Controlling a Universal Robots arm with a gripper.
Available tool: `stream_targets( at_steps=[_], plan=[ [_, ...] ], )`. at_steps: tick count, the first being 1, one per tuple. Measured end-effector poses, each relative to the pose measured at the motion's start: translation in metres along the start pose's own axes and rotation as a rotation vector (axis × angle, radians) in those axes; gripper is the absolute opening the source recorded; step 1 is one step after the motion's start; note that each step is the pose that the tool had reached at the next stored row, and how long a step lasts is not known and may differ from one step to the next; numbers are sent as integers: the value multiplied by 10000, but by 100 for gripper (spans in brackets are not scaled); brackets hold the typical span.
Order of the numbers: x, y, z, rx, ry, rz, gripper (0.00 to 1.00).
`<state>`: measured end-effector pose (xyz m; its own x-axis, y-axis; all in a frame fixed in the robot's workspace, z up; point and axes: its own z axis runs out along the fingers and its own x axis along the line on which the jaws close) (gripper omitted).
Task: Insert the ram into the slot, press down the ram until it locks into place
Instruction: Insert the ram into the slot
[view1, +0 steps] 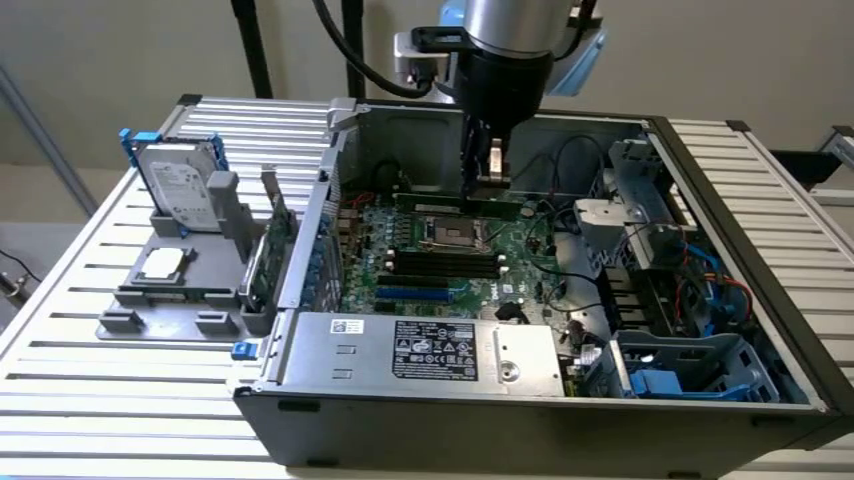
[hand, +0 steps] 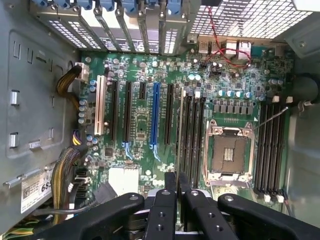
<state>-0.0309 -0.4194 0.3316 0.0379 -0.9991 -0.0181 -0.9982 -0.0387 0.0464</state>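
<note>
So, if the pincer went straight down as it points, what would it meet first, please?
Likely the ram in the pincer meets a black slot beside the CPU socket, though depth is unclear.

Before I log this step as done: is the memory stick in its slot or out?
Out. The gripper holds the memory stick above the motherboard, and the black slots below look empty.

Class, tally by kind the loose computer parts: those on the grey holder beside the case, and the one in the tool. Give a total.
hard drive: 1
processor: 1
expansion card: 1
ram: 1, held in the tool
Total: 4
</note>
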Motion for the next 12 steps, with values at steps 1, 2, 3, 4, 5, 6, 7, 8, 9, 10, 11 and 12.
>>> stream_targets(
  at_steps=[1, 2, 3, 4, 5, 6, 7, 8, 9, 10, 11, 12],
  plan=[
    [11, 3, 18, -10, -3, -29, 14],
    [19, 5, 37, -14, -7, -70, 14],
    [24, 7, 53, -19, -8, -123, 14],
    [27, 7, 72, -20, -11, -199, 14],
    [27, 9, 91, -23, -7, -309, 14],
    [28, 11, 110, -25, -2, -423, 14],
    [28, 17, 127, -28, 3, -525, 14],
    [28, 22, 145, -30, 8, -621, 14],
    [28, 27, 164, -30, 12, -719, 14],
    [27, 33, 184, -29, 16, -796, 14],
    [26, 35, 201, -28, 16, -820, 14],
    [24, 34, 219, -28, 17, -823, 14]
  ],
)
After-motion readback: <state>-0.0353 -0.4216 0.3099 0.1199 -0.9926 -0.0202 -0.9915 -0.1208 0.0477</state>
